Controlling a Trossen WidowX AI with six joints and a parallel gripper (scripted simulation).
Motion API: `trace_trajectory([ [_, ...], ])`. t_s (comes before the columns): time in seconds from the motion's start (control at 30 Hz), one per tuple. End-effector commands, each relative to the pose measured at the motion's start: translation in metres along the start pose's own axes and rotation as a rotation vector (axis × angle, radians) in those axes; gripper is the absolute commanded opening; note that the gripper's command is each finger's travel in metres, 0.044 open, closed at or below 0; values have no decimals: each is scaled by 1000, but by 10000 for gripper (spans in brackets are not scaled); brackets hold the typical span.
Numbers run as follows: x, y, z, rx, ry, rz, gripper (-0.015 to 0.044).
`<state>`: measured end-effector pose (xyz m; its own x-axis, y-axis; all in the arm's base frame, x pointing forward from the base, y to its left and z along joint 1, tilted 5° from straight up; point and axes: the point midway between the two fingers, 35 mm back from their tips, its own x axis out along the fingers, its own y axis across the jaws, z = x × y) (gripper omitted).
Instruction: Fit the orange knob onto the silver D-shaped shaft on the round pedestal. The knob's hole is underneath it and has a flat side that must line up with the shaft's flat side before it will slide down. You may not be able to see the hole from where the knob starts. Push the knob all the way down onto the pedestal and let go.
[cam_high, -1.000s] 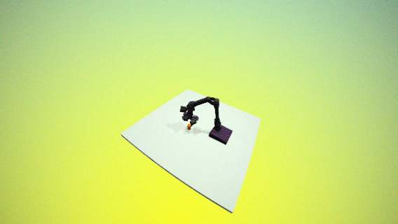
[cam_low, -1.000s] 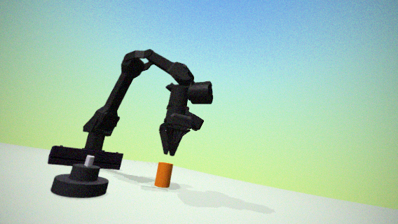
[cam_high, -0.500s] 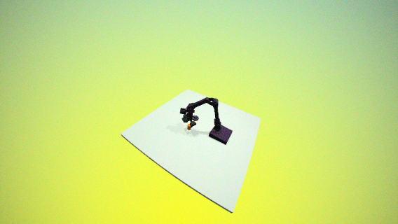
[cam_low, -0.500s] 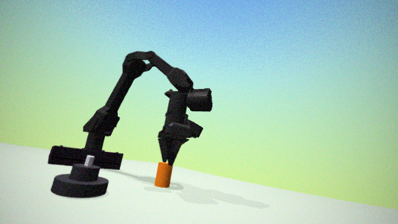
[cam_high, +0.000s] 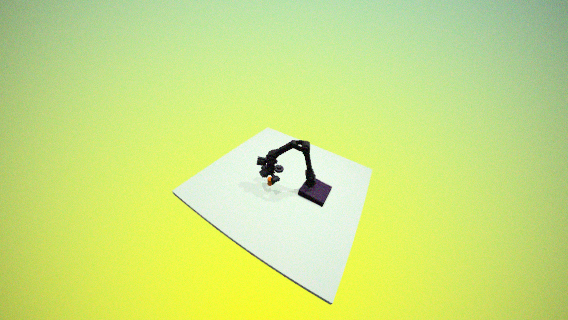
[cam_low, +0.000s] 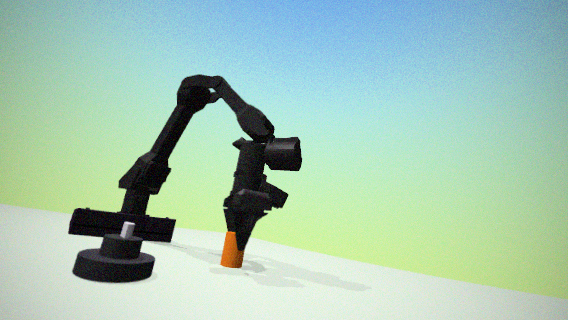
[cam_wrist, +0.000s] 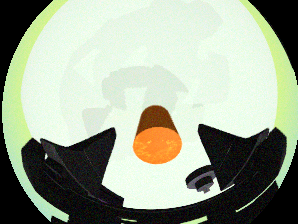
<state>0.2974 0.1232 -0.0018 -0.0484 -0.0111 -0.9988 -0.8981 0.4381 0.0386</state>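
Note:
The orange knob (cam_high: 270, 181) (cam_low: 231, 255) (cam_wrist: 157, 145) stands upright on the white table, its round top facing the wrist camera. My gripper (cam_high: 270, 177) (cam_low: 236, 240) (cam_wrist: 157, 127) is open and points down, with its fingertips lowered to either side of the knob's upper part. In the wrist view, a gap shows between the knob and each finger. The dark round pedestal (cam_high: 279, 169) (cam_low: 114, 267) stands apart from the knob, with the silver shaft (cam_low: 128, 230) upright on top. In the wrist view, the right finger partly hides the pedestal (cam_wrist: 192, 182). The knob's hole is hidden underneath.
The arm's dark base block (cam_high: 315, 192) (cam_low: 90, 222) stands on the white table (cam_high: 280, 235) (cam_low: 400, 302), behind the pedestal in the exterior view. The pedestal is beside the right finger in the wrist view. The table's edges show in the top view.

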Motion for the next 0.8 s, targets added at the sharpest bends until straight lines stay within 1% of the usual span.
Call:
trace_trajectory([
  [0.0,7,0,-1,-4,5,-3,440],
  [0.47,27,2,-3,-4,6,-2,440],
  [0.77,27,2,-3,-4,6,-2,204],
])
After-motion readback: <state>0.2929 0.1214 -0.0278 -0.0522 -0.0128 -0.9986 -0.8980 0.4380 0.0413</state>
